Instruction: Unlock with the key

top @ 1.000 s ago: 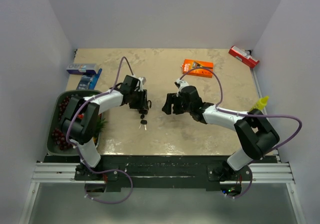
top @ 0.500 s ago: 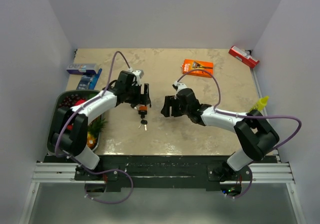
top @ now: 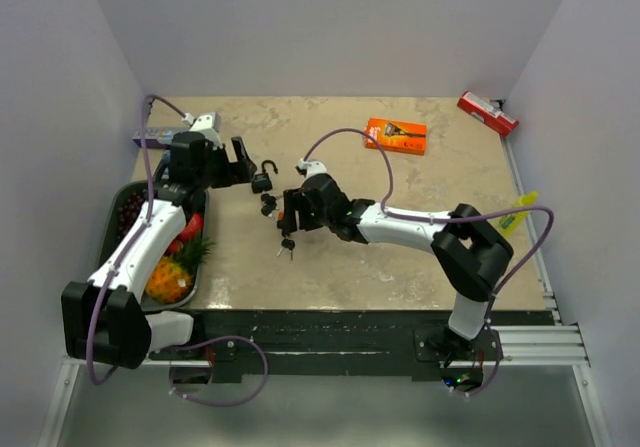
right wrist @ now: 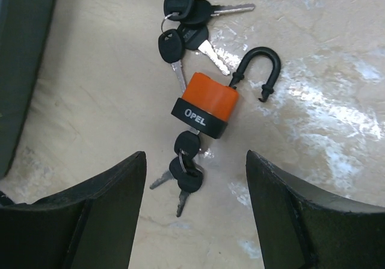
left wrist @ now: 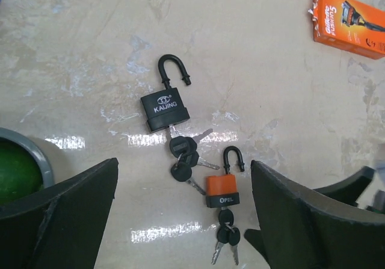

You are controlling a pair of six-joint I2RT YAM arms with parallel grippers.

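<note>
**Both padlocks lying open, neither gripper holding anything**

Both locks are flat on the beige marbled tabletop (top: 420,257), a bit left of centre in the top view. The black padlock (left wrist: 163,109) stamped KAIJING sits mid-frame in the left wrist view, with its hooked shackle swung clear of the body. A bunch of black-headed keys (left wrist: 183,153) is right at its bottom edge. One key looks like it's in the keyhole, but I can't tell for sure.

Just lower right of that is the orange padlock (left wrist: 220,188) with a black base marked OPEL. One end of its shackle is popped free too. A second key bunch (left wrist: 226,231) trails off its base, with one key stuck into it. The lock bodies don't touch, though one key from the first bunch reaches the top of the orange body.

The left gripper (top: 243,163) is in the upper left of the top view. Its jaws are spread wide with nothing in them, and the black padlock is just to its right. The right gripper (right wrist: 196,154) is also wide apart, with a finger on either side of the orange padlock in its wrist view. Neither finger touches the lock.

Other stuff on the table:
- a flat orange razor box (top: 395,135), upper centre-right
- a red box (top: 487,113) in the far upper right corner
- a grey tray (left wrist: 42,160) of fruit at the left edge, with a pineapple (top: 163,279) in it
</note>
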